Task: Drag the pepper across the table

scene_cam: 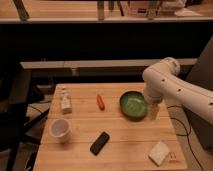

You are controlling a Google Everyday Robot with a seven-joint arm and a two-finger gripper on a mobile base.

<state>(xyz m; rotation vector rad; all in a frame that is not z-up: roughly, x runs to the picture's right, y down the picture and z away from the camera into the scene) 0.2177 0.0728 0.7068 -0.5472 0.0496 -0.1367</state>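
One pepper (pixel 100 102) lies on the table (pixel 131 141) just left of the one green bowl (pixel 133 105). Its long axis runs front to back, the near end tilted slightly toward the bowl. The one gripper (pixel 153 111) hangs at the bowl's right edge, jaws spread and empty, so the bowl sits between it and the pepper. Farther left of the bowl stands one bottle (pixel 65 100). In front of the bowl are one cup (pixel 60 130), one black slab (pixel 99 143) and one white block (pixel 160 152).

The arm (pixel 186 96), its gripper (pixel 153 111) beside the bowl (pixel 131 106), runs off right.

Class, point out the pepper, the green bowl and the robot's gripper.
pepper (pixel 100 102): camera view, middle of its red body.
green bowl (pixel 121 104): camera view, its left rim.
gripper (pixel 153 112): camera view, between its fingers, right of the green bowl.
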